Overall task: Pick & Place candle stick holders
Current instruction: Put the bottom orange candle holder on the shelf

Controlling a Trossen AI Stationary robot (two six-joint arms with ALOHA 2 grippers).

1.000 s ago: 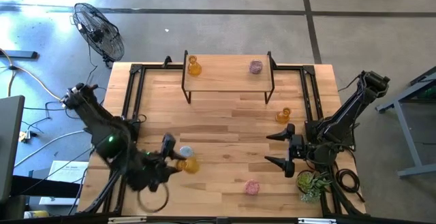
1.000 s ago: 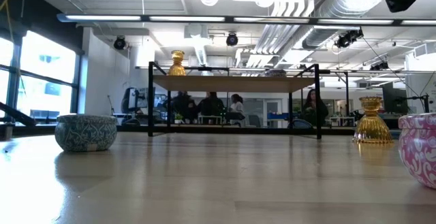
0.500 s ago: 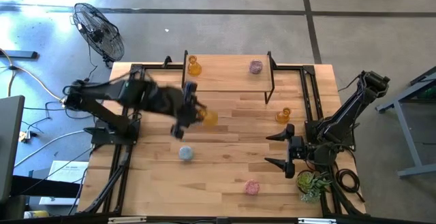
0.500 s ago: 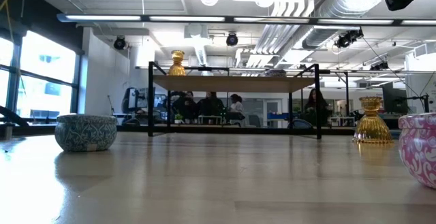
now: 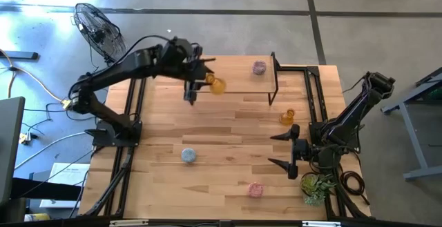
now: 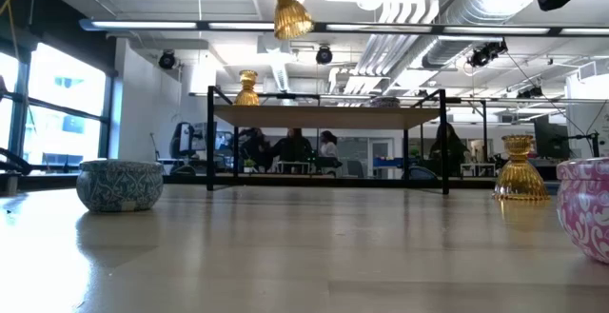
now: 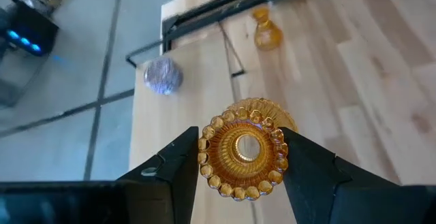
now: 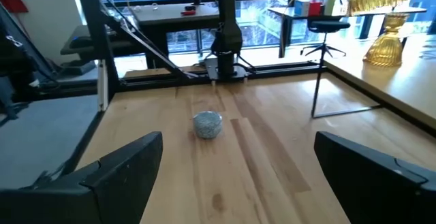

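My left gripper (image 5: 205, 82) is high over the far side of the table, beside the left end of the raised shelf (image 5: 235, 81), and is shut on an amber candle stick holder (image 5: 217, 85). On the shelf stand a second amber holder (image 6: 247, 87) and a purple-pink one (image 5: 259, 67). On their bases on the table stand a third amber holder (image 5: 287, 116), a pale blue one (image 5: 188, 156) and a pink one (image 5: 255, 190). My right gripper (image 5: 288, 151) waits open near the table's right edge, with nothing between its fingers. My left gripper pinches the amber holder between its two fingers, at the sides of its beaded round end (image 7: 204, 157). The fingers come from the table's left, slanting downward. The holder is lifted clear, above shelf height, and hangs with its wide flared end (image 6: 293, 23) lowest.
A green potted plant (image 5: 316, 185) sits at the near right corner beside the right arm's base. Black frame rails (image 5: 135, 103) run along both sides of the table. A fan (image 5: 100, 30) stands on the floor beyond the far left corner.
My left gripper has swung from the near left of the table, beside the pale blue holder, up and toward the far edge to the shelf's left end. It has rolled on the way. The amber holder went with it, lifted clear of the table.
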